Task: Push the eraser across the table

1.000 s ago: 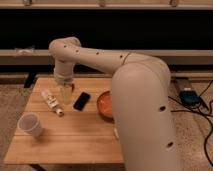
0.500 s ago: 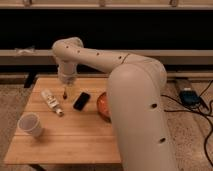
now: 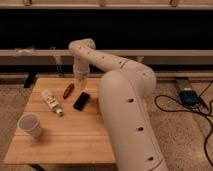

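The eraser point(image 3: 82, 100) is a small flat black block lying on the light wooden table point(image 3: 65, 135), near the middle of its far half. My gripper point(image 3: 80, 80) hangs from the white arm just above the table's far edge, behind the eraser and a little above it, not touching it. A small red item point(image 3: 68, 90) lies left of the gripper.
A white-labelled bottle point(image 3: 51, 101) lies on its side left of the eraser. A paper cup point(image 3: 30, 125) stands near the table's front left. My large white arm point(image 3: 130, 120) covers the table's right side. A dark wall and cables on the floor point(image 3: 190, 100) surround the table.
The gripper has moved right and toward the far edge, from above the bottle and red item to behind the eraser. The objects on the table have not moved.
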`<state>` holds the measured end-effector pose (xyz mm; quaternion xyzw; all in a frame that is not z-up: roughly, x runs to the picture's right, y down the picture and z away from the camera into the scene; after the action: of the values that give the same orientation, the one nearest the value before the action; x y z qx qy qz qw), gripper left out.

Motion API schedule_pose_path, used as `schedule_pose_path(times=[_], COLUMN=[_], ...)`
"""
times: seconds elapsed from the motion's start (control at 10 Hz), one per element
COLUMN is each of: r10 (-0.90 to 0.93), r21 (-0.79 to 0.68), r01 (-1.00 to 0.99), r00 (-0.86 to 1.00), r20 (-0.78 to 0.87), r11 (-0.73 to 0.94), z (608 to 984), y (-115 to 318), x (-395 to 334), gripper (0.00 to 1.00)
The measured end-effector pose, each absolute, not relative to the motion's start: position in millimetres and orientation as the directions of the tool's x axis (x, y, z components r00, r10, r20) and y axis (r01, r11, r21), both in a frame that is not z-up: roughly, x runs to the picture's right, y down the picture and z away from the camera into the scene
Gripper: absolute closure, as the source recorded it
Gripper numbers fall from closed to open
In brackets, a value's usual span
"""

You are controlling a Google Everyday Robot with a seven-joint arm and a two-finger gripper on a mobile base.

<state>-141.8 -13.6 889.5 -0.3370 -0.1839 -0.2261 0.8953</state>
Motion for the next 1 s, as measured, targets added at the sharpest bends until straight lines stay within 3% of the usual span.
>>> schedule_pose_path(times=[0.2, 0.3, 1.0], r10=[-0.304, -0.317, -0.387], r21=[-0.512, -0.509, -0.509], r01=[0.538, 0.542, 0.572], r00=[0.828, 0.827, 0.816], r20=[0.471, 0.464, 0.429], r11=[0.670, 0.669, 0.643], z=[927.1, 944.3, 986.2], y=[-13.4, -12.1, 3.1], x=[-123.9, -112.6, -105.7], gripper=[0.96, 1.00, 1.00])
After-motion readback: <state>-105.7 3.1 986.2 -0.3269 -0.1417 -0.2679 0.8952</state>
